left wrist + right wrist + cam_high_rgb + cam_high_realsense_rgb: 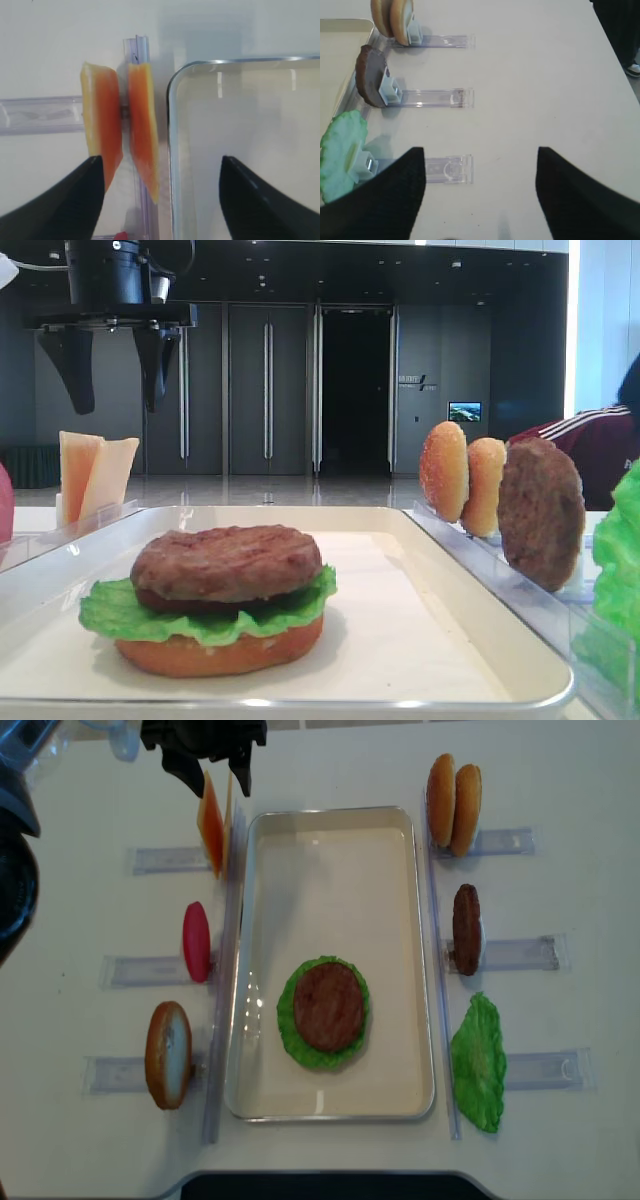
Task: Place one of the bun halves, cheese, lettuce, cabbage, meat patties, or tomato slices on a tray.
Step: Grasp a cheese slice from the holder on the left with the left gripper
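Observation:
Two cheese slices (102, 125) stand on edge in a clear rack just left of the tray's rim (170, 125). My left gripper (160, 165) hangs open just above the cheese (95, 475), touching nothing. In the overhead view that gripper (215, 775) is at the tray's (330, 812) far left corner. On the tray lies a stack of a bun half (220, 650), lettuce (120, 610) and a meat patty (228, 560). My right gripper (481, 160) is open and empty over bare table. It sits right of the racks holding lettuce (342, 150), a patty (370, 75) and two bun halves (395, 17).
Clear racks line both long sides of the tray. The left ones also hold a red tomato slice (196, 940) and a bun half (168, 1053). A person in a dark red jacket (600, 440) sits beyond the right racks.

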